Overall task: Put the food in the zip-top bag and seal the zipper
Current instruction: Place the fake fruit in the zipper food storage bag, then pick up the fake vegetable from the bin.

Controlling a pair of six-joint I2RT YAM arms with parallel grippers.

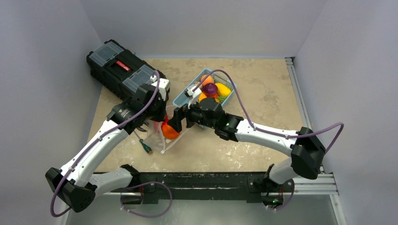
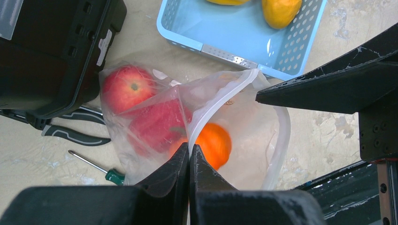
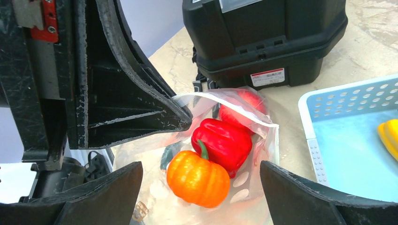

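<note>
Clear zipper (image 2: 213, 101) edge of the zip-top bag (image 2: 253, 122) sat pinched in the closed left gripper (image 2: 189, 152). The right gripper (image 3: 201, 166) hung spread wide above the mouth, over pumpkin (image 3: 197, 183), pepper (image 3: 223, 140) and apple (image 2: 126, 86) inside. Beyond, the basket (image 2: 234, 35) lay just beside the bag at upper right; the toolbox (image 2: 47, 51) crowded upper left.

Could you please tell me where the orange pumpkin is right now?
In the right wrist view the orange pumpkin sits low and centre inside the zip-top bag, beside the red pepper behind it.

Left pincer (image 2: 189, 149) clamped closed, right pincer (image 3: 201, 165) spread wide, both arms angled inward.
</note>
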